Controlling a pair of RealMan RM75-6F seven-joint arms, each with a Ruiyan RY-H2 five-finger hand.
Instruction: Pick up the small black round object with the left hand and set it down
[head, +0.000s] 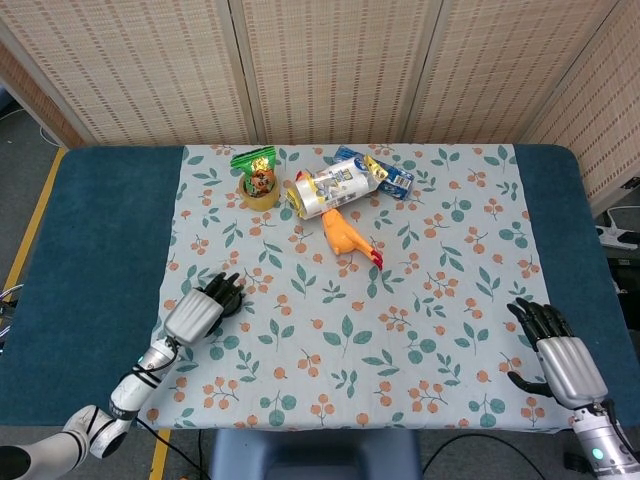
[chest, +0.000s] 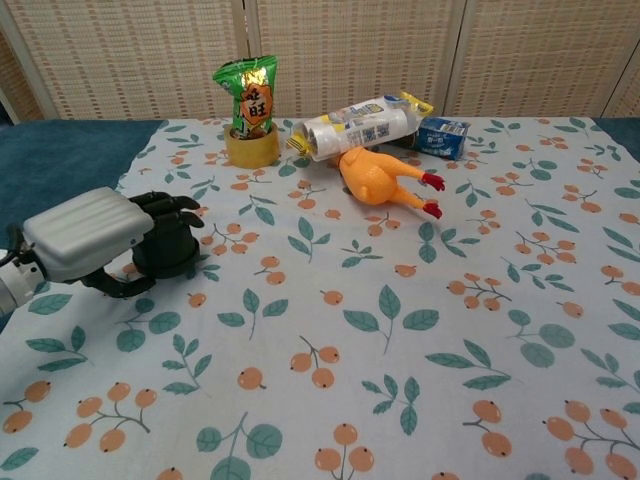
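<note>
My left hand (chest: 92, 236) curls its dark fingers around the small black round object (chest: 170, 252) at the left side of the floral cloth (chest: 400, 330). The object's base sits at the cloth's surface, so it looks to be touching down. From the head view the left hand (head: 200, 312) lies near the cloth's left edge, and the object blends in with the fingers there. My right hand (head: 562, 358) rests at the table's near right corner, fingers apart and holding nothing.
At the back of the cloth stand a green snack bag (chest: 246, 92) on a yellow tape roll (chest: 251, 147), a white wrapped cylinder (chest: 360, 128), a blue carton (chest: 441, 137) and a rubber chicken (chest: 382, 180). Blue tabletop (head: 90, 250) borders the cloth.
</note>
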